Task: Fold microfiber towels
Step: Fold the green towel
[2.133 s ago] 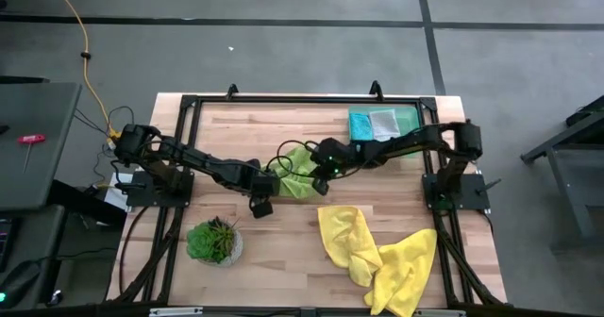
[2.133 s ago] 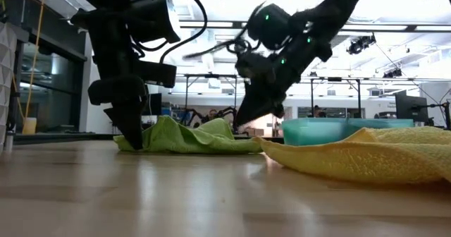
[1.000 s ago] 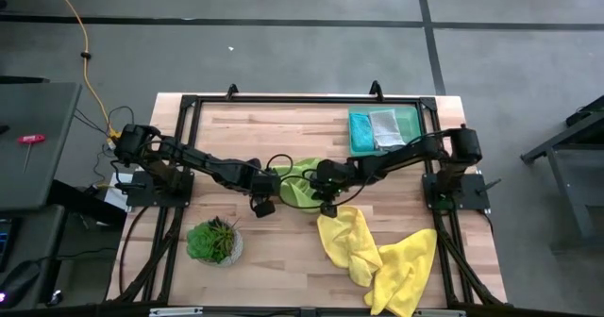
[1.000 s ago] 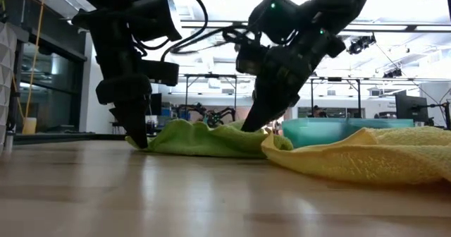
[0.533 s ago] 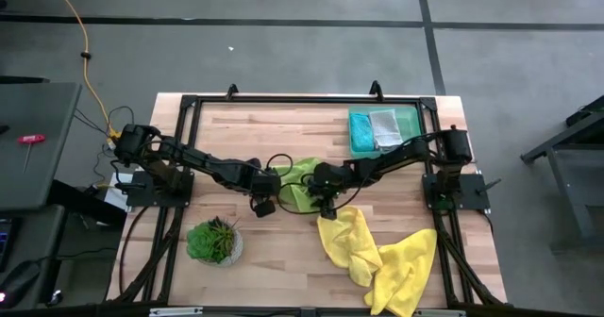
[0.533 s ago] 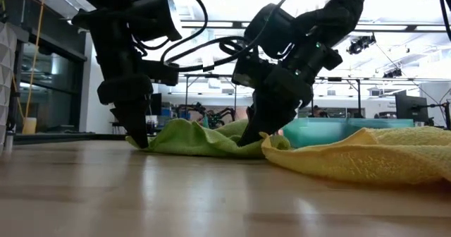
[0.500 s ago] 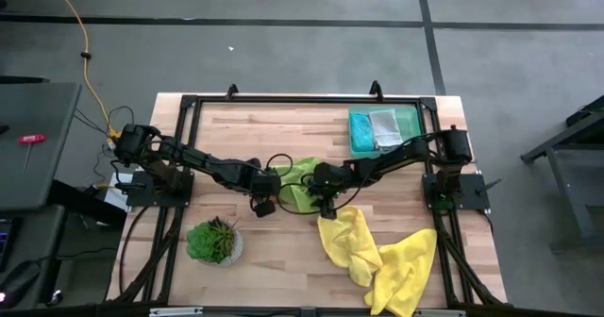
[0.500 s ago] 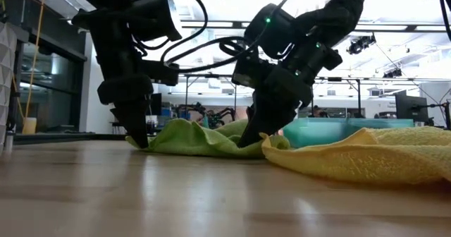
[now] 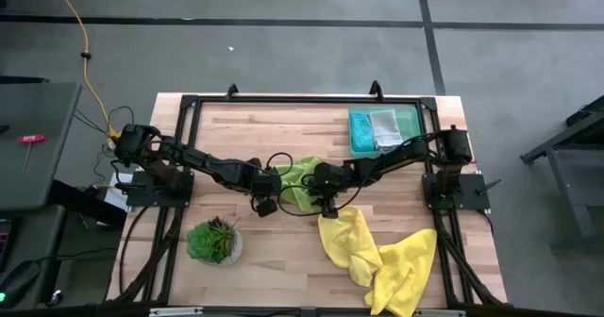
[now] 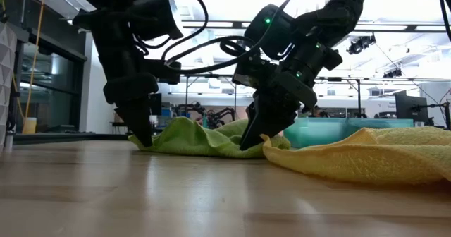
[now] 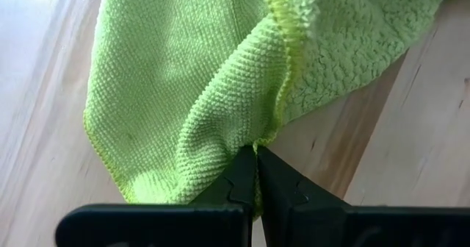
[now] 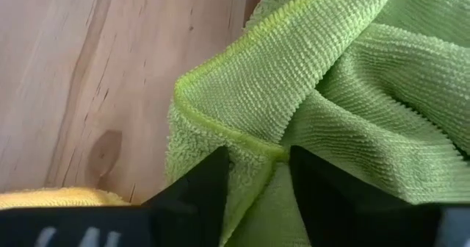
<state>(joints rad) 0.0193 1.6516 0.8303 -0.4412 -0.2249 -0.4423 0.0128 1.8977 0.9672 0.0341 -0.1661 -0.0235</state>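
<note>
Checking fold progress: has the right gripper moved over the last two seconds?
Yes. The right gripper came away from the green tray toward the yellow towels, and now has the lime towel edge between its fingers.

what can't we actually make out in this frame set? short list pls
- Right claw grip: the right wrist view shows cloth between its fingers, but not whether they pinch the lime towel or only straddle it.
- Lime towel's fold state: in the high view both arms cover most of it.
- Tray contents: too small in the high view to count the folded towels.
- Yellow towels: cut off by the low view's right edge.
</note>
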